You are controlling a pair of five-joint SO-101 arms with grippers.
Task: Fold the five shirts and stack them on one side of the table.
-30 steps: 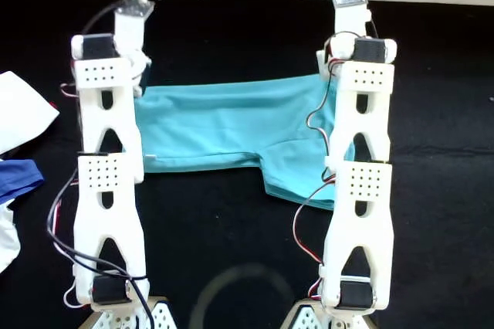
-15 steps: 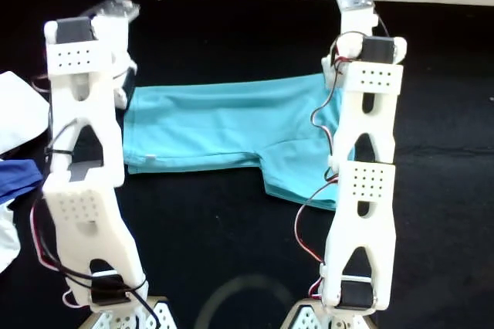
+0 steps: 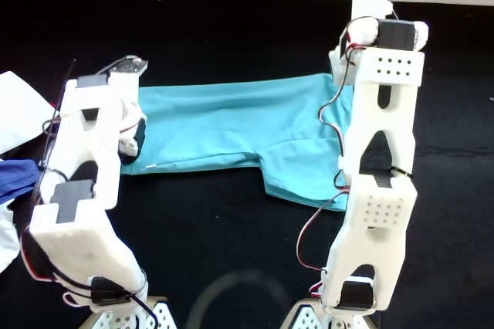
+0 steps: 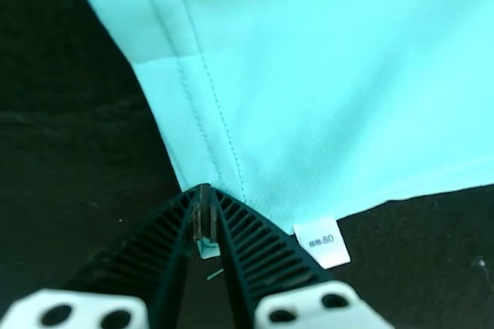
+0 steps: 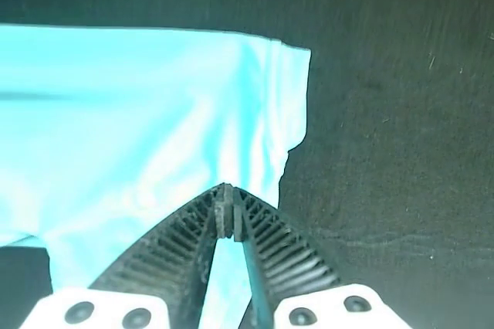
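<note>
High view — shirt lies flat mid-table, long axis running side to side between the two arms. One sleeve points toward the arm bases, near the right arm. Left wrist view: left gripper is shut and empty over the stitched hem corner, fingers pressed together, beside a white tag. Right wrist view: right gripper is shut and empty above the opposite edge. White cloth and blue cloth sit at the table's left edge.

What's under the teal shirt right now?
Black table shows all around the teal shirt; anything directly beneath is covered. The left pincer is shut on nothing, over its edge; the right pincer is shut on nothing, above the cloth.
</note>
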